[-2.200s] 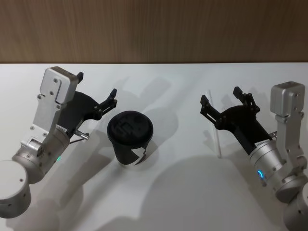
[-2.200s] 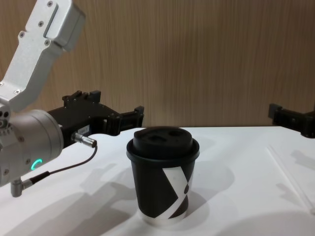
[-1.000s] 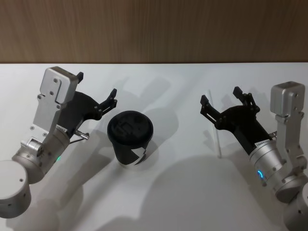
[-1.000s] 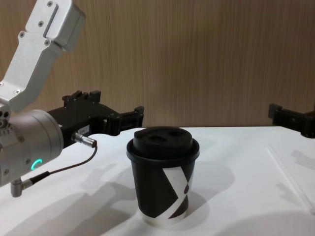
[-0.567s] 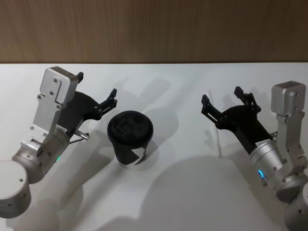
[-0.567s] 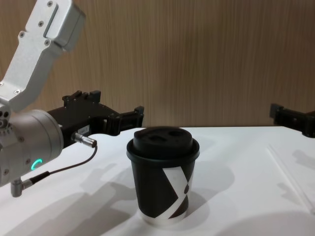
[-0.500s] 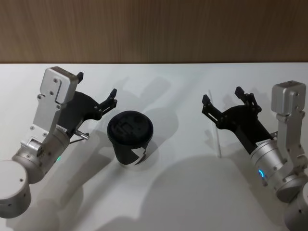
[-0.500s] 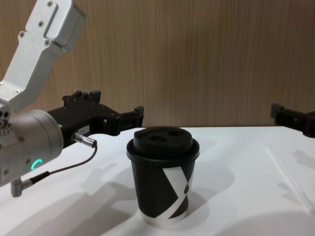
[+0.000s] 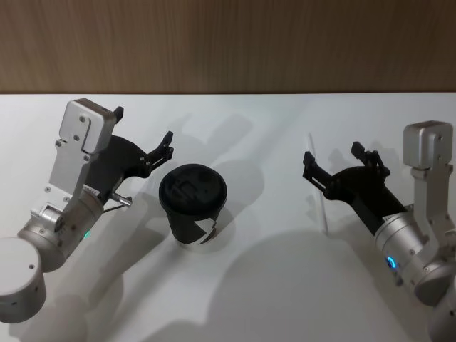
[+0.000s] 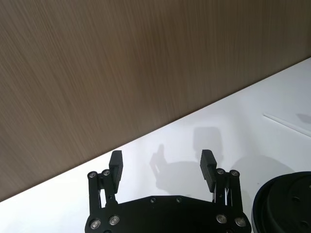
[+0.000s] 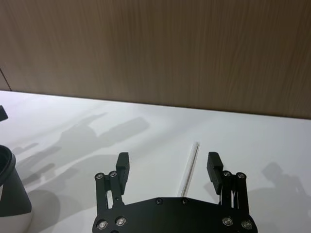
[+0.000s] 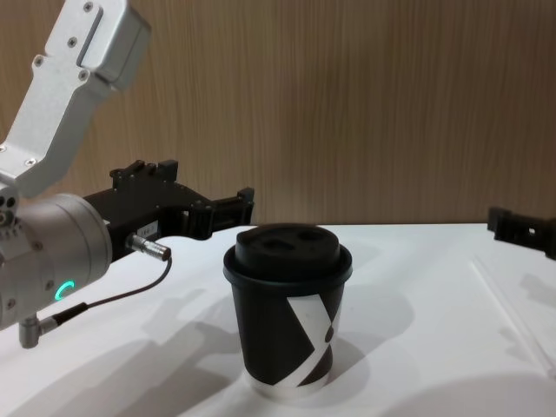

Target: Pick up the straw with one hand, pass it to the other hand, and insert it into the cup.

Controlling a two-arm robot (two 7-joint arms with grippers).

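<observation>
From my end, the white table [image 9: 249,292] is matte and carries soft shadows. The cup [image 9: 192,206] stands upright left of centre, closed by its black domed lid [image 9: 192,189], so I can't see inside. To its right the straw [image 9: 325,217] lies flat on the table, well apart from the cup, its long axis running near to far and its far end leaning slightly left. The right gripper [image 9: 332,153] hangs over the straw with jaws spread, grasping nothing. The left gripper [image 9: 144,125] sits just beyond the cup on its left, also spread and empty. A wood-panelled wall [image 9: 228,43] closes the back.
</observation>
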